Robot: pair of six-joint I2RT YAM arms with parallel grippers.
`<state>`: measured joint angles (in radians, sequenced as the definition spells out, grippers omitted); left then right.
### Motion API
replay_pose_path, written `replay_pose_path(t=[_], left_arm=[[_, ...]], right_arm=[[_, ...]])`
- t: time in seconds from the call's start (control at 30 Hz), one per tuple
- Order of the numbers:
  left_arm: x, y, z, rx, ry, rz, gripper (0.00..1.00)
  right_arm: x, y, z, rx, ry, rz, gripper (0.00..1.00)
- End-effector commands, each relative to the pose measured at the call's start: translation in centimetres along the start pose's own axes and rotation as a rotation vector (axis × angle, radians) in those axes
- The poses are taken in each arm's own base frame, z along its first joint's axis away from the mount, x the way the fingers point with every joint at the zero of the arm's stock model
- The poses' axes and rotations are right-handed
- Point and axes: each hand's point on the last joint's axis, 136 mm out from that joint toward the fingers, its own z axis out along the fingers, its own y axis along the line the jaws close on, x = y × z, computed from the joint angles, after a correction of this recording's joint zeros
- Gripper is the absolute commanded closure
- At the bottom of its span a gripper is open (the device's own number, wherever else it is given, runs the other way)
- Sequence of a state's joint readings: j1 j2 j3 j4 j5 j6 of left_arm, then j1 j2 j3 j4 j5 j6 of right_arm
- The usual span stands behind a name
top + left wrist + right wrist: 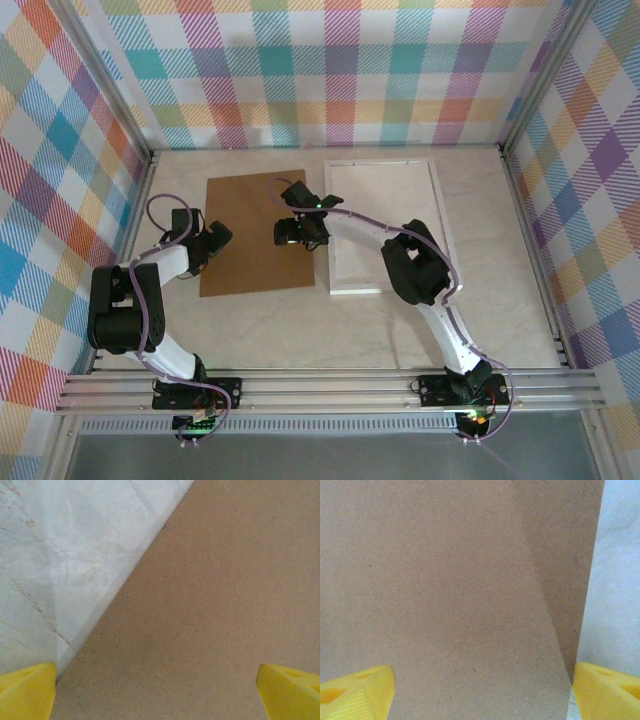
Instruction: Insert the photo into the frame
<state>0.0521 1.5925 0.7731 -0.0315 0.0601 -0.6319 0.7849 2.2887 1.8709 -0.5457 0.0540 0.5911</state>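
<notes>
The frame (440, 215) lies flat on the table (500, 320), just right of the brown board (245, 270). The right claw (297, 233) hangs over the board near its right edge, beside the frame's left side, jaws apart. The left claw (216, 240) sits at the board's left edge, jaws wide apart, well left of the frame.

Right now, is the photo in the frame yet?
Not yet. Done: the backing board lies out beside the frame. In hand: nothing; the left gripper and right gripper hover open over the board. Left: getting the photo in.
</notes>
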Motion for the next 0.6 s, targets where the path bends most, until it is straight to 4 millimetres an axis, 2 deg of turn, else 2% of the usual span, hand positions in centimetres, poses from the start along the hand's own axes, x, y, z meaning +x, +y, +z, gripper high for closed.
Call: replay_pose_path(t=[0.0,0.27,0.57], left_arm=[[5.6,-5.6,0.2,0.240,0.228,-0.002,0.00],[6.9,-7.1,0.4,0.271,0.257,0.013,0.00],[10.1,-11.0,0.8,0.318,0.314,0.077,0.00]], right_arm=[[-2.4,7.3,-4.7,-0.272,-0.095,-0.029,0.11],[-2.6,6.3,-6.5,-0.278,-0.123,-0.012,0.11],[-2.4,3.3,-7.0,-0.257,-0.120,0.014,0.11]])
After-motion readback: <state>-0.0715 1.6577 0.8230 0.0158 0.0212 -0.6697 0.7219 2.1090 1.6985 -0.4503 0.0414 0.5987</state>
